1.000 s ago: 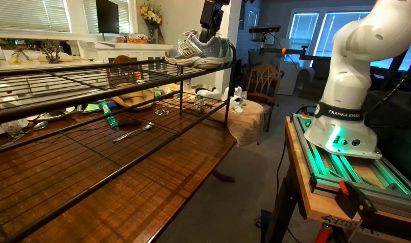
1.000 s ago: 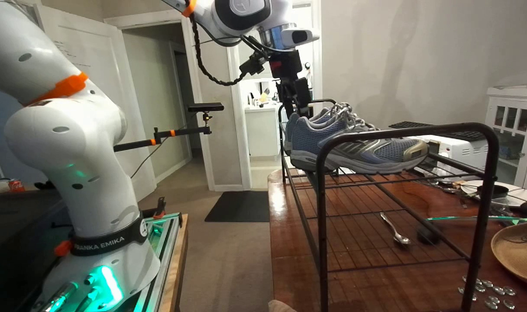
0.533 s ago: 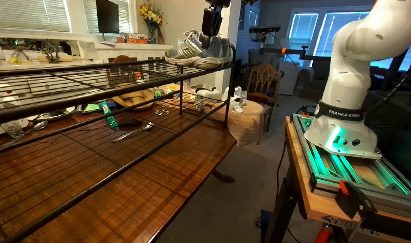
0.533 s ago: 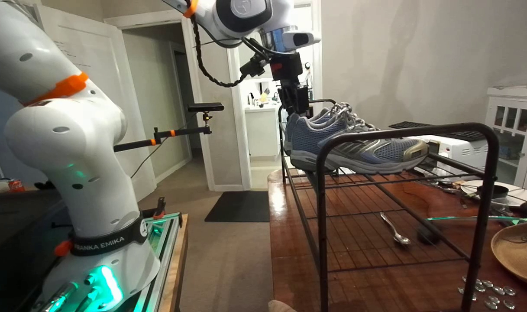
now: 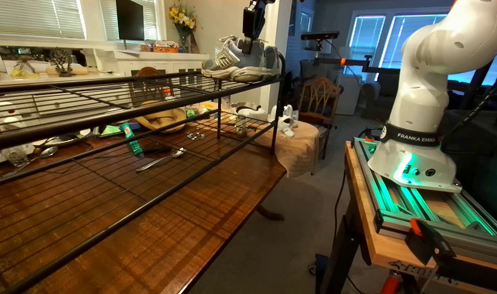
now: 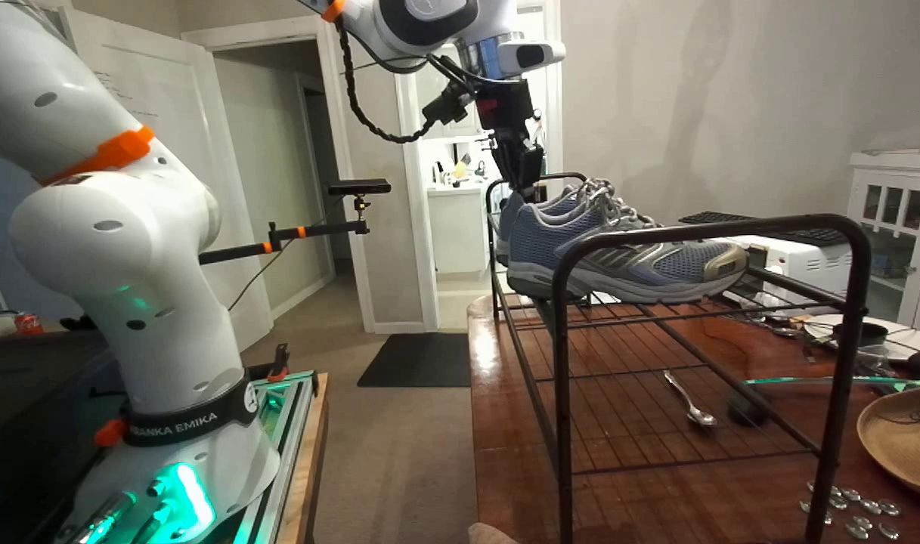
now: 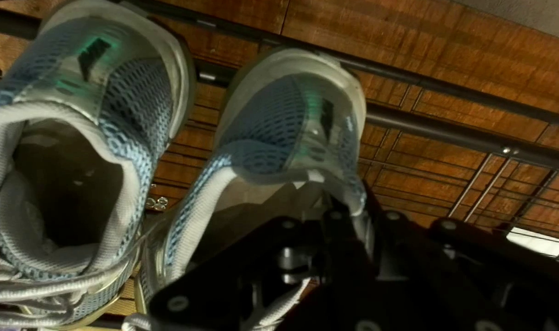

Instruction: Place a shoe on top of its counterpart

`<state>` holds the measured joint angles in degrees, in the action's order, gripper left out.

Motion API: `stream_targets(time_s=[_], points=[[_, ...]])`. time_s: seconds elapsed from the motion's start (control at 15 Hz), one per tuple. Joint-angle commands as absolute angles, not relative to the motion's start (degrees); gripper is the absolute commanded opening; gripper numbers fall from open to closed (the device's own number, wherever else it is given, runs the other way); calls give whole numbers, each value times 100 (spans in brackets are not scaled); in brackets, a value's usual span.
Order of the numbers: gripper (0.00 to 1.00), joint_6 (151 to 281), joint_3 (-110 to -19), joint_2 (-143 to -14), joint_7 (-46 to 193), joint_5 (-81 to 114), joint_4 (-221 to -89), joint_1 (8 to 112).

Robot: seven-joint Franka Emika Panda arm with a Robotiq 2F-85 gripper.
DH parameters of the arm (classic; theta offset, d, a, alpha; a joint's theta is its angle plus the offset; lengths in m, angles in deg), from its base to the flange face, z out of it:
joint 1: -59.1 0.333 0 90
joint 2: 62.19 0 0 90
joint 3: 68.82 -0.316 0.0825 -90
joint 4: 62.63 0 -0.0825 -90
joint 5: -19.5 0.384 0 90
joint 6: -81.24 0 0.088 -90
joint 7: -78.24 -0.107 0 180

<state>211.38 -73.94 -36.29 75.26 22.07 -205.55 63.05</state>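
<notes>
One pincer (image 7: 348,209) is clenched on one shoe (image 7: 279,115), just beside its single counterpart (image 7: 139,96) on one rack (image 6: 562,378).

Shoe (image 7: 263,154), counterpart (image 7: 134,110): rough mesh cloth. Rack (image 6: 562,378): smooth metal. Table (image 5: 191,228): glossy wood. Spoon (image 6: 700,416): shiny metal.

Setting: a home; reads as a dining or living room. Evidence: slatted window blinds (image 5: 32,18) and a bunch of yellow flowers (image 5: 182,19) in an exterior view; glass-paned white cabinet (image 6: 896,239); wooden chair (image 5: 318,116) with an openwork back; pale cloth (image 5: 299,153) hanging in folds near it; carpet (image 6: 395,453) underfoot, dark mat (image 6: 416,360) laid on it; white door (image 6: 161,159). Varnished wood table (image 5: 240,183) bears a straw hat (image 6: 898,438) and a white plate (image 6: 906,329), common household items.
</notes>
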Motion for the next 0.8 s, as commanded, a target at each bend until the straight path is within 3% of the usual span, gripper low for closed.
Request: stream_targets(time_s=[0.0, 0.73], points=[[2, 20908, -7301, -3597, 7689, 2331, -20338, 6411], [2, 20390, -7298, -3599, 8057, 2199, -19566, 6453]])
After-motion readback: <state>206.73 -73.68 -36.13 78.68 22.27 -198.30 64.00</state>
